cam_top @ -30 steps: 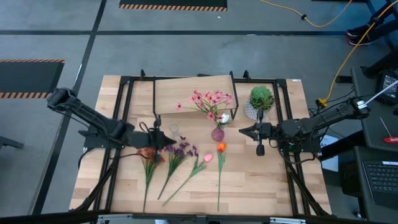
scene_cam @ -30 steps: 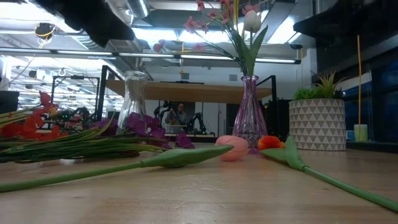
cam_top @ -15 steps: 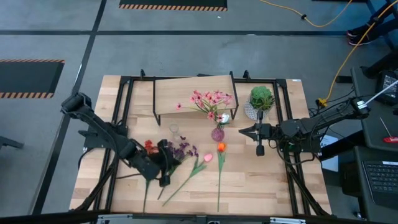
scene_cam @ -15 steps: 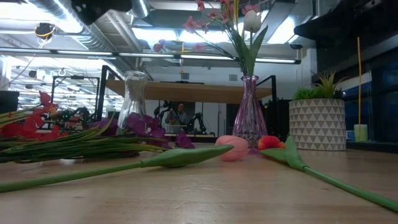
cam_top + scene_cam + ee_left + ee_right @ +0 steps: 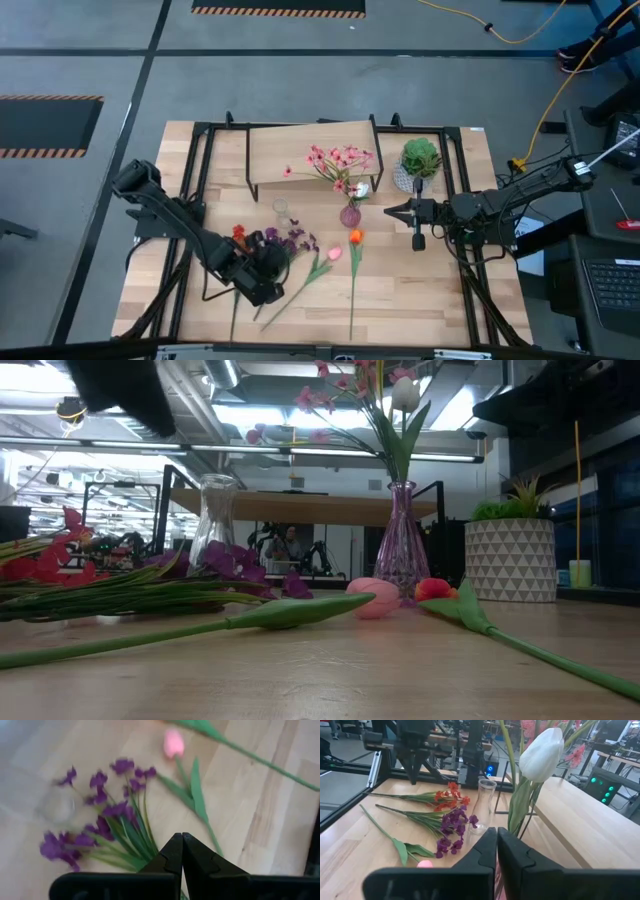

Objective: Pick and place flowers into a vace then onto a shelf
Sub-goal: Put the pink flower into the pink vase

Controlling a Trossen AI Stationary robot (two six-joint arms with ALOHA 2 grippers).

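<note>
High view: left claw [image 5: 268,285] closed, empty, over purple flowers [image 5: 290,240] lying on surface [image 5: 420,290]; left wrist view: fingers [image 5: 172,857] pressed together above stems; right wrist view: right claw [image 5: 496,851] closed, waiting near vase [image 5: 350,214]; risk: descending shut, shoving stems aside.

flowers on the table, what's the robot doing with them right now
Nothing is held at the moment. The left gripper, fingers shut, hangs over the stems of the purple flowers, which lie on the table beside the red flowers, the pink tulip and the orange tulip. The right gripper, shut too, waits near the pink vase, which already holds pink blossoms and a white tulip. The clear vase is empty.
</note>
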